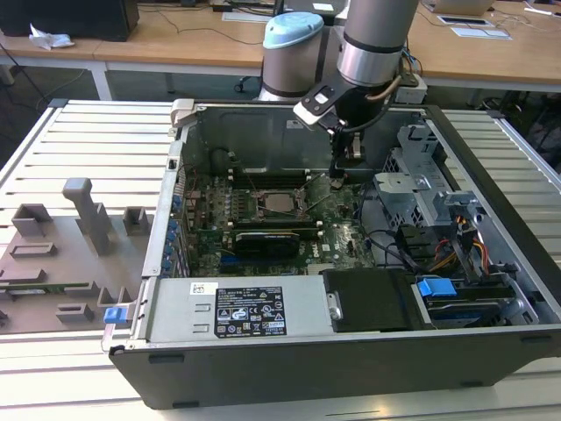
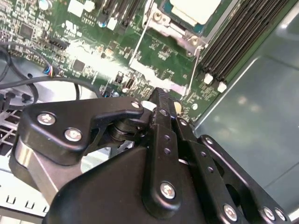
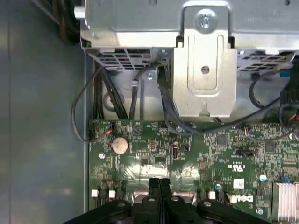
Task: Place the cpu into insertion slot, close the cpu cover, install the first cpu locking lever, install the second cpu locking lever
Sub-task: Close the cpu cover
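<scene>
Cpu (image 1: pixel 282 203) lies in the insertion slot (image 1: pixel 260 207); pincer (image 1: pixel 338 179) nearby — above the motherboard (image 1: pixel 344 237).

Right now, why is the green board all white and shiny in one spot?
Second wrist view: light bounces off the green board in a washed-out white patch just beyond the dark tool. First wrist view: a paler glare band crosses the board near the tool. Exterior view: the cpu shines brighter than the board around it.
</scene>
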### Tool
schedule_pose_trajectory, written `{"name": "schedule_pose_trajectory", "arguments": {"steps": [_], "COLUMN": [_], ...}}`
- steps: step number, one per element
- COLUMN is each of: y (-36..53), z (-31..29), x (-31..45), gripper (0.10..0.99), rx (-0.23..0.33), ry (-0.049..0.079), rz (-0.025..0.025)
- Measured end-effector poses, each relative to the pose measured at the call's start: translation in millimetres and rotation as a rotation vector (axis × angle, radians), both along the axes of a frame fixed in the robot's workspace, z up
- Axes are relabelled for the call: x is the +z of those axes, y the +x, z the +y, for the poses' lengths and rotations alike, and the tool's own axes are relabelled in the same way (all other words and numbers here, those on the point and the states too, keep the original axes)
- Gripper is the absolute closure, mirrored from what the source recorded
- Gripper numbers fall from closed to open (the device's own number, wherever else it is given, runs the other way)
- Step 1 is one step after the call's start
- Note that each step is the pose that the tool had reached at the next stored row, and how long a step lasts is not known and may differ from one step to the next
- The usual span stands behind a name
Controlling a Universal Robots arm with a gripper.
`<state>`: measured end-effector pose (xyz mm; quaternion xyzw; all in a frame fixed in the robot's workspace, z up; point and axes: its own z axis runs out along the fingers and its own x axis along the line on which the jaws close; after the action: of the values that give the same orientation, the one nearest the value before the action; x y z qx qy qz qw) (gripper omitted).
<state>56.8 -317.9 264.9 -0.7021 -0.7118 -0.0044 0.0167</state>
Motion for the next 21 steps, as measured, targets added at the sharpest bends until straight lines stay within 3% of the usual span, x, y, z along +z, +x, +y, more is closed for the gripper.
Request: {"name": "schedule_pose_trajectory", "arguments": {"steps": [7,11,14,16,19,21], "y": [6.3,8.3,9.4,11.8,10.4,3.9], "z": [0.2,0.4,0.6,0.5,0.5,0.6], "x": [-10.9,-12.0,-7.0,-11.4,-17.7,-18.9], "gripper": [0.98,0.98,0.98,0.98,0.98,0.98], "rx": [0.0,0.0,0.0,0.0,0.0,0.0], "ry": [0.0,0.0,0.0,0.0,0.0,0.0], "rz": [0.0197,0.0222,0.0222,0.0314,0.0335,0.0336]}}
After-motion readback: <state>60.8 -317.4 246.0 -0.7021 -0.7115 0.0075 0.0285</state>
